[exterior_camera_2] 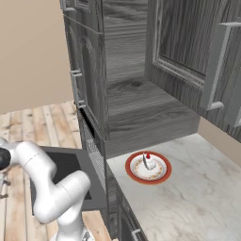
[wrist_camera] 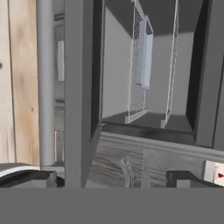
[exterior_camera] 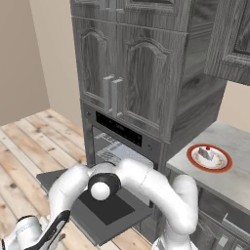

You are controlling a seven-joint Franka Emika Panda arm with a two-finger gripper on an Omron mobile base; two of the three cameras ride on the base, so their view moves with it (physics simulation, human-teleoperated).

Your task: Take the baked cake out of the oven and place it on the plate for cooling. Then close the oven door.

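Now I have the gripper (wrist_camera: 116, 179) with its fingers spread wide and empty, looking past the door handle (wrist_camera: 45, 83) into the oven (wrist_camera: 148, 74), so I should slip under the lowered oven door (exterior_camera: 105, 207) and swing it up steadily. Further off, both base views show what the hand view barely catches: the baked cake (exterior_camera_2: 148, 162) sitting on the plate (exterior_camera_2: 148, 168) on the counter (exterior_camera_2: 197, 188).

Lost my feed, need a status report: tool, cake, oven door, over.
Tool open, empty, low by the door. Cake on plate on the counter. Oven door down, wide open. Arm above the door panel.
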